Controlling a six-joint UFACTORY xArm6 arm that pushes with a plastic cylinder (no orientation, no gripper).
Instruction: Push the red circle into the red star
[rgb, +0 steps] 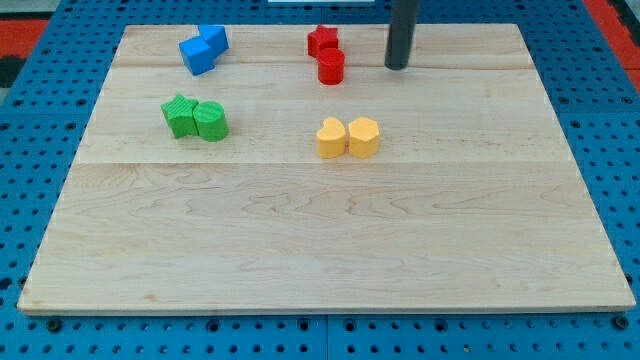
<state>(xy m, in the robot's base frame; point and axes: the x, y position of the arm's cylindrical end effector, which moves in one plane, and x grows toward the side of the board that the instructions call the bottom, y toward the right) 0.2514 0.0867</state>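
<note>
The red circle (331, 66) is a short red cylinder near the view's top, at the board's middle. The red star (322, 40) sits just above it, and the two touch. My tip (398, 67) is the lower end of a dark rod coming down from the view's top. It stands to the right of the red circle, with a gap of bare board between them. It touches no block.
Two blue blocks (203, 49) touch at the top left. A green star (181, 116) and a green cylinder (211, 121) touch at the left. Two yellow blocks (348, 138) touch near the middle. The wooden board (320, 260) lies on a blue pegboard.
</note>
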